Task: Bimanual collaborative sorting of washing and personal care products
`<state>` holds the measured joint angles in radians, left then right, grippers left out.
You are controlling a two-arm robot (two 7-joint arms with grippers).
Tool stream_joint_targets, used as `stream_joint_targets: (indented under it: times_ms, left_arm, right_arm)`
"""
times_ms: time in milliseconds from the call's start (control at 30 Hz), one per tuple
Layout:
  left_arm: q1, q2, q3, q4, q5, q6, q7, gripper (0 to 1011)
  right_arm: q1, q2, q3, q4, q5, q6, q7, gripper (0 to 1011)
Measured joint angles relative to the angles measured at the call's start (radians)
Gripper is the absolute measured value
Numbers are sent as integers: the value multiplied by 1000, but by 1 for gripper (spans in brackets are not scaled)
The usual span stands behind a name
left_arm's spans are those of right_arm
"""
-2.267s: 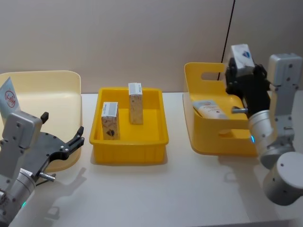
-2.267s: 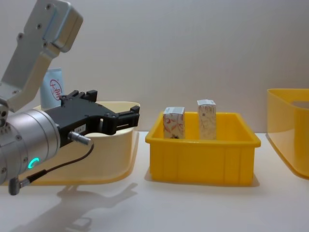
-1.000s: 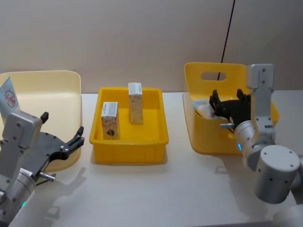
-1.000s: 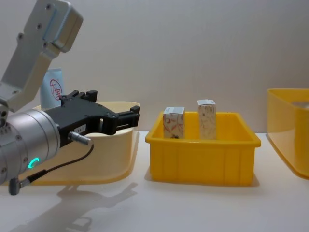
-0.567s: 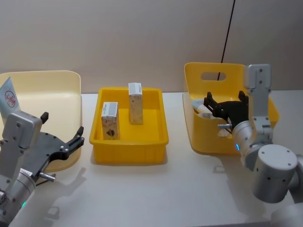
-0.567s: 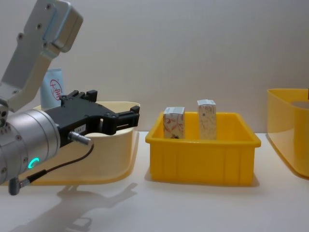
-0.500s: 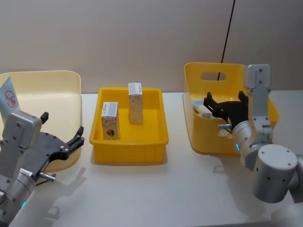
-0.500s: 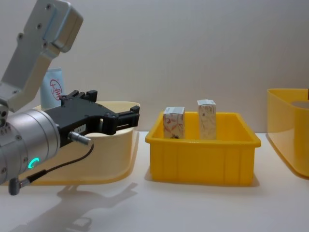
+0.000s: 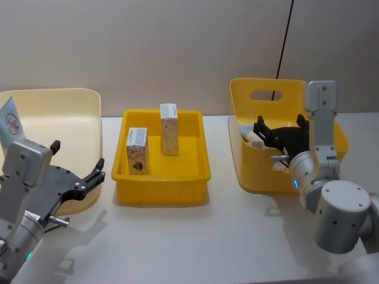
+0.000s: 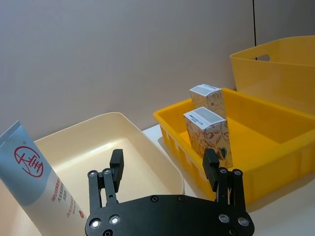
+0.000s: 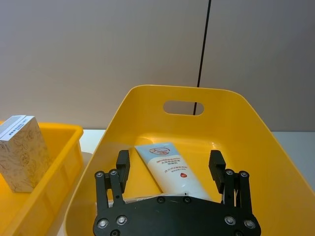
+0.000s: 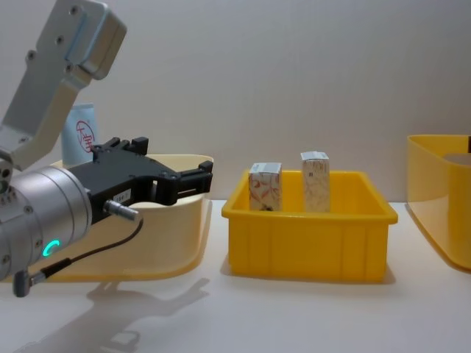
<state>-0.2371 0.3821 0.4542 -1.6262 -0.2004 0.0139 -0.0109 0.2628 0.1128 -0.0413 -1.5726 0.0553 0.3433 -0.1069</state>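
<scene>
A light-blue tube (image 9: 10,124) (image 10: 34,177) (image 12: 82,136) leans in the cream bin (image 9: 71,112) at the left. Two marbled cartons (image 9: 137,151) (image 9: 169,129) stand upright in the middle yellow tray (image 9: 163,189); the left wrist view shows them as well (image 10: 209,135) (image 10: 209,98). My left gripper (image 9: 78,155) (image 10: 163,164) hovers open and holds nothing at the cream bin's near edge. My right gripper (image 9: 279,125) (image 11: 170,164) is open, at about rim height over the near side of the handled yellow bin (image 9: 266,94), well above a second tube (image 11: 170,169) lying in it.
The three containers stand in a row on the white table (image 9: 207,236), with narrow gaps between them. A black cable (image 9: 284,41) hangs down the wall behind the right bin. The chest view shows the tray (image 12: 305,243) centred and the right bin's wall (image 12: 441,213) at the edge.
My right gripper, earlier shut on a white carton high above the right bin, has come down to about the bin's rim and stands open, then edged slightly left. The left arm has not moved.
</scene>
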Motion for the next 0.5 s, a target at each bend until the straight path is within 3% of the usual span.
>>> stream_joint_targets:
  times_ms: [500]
  left_arm:
    - [0,0,0,0,0,0,0,1003]
  right_arm:
    - [1,0,0,1,0,2,0,1001]
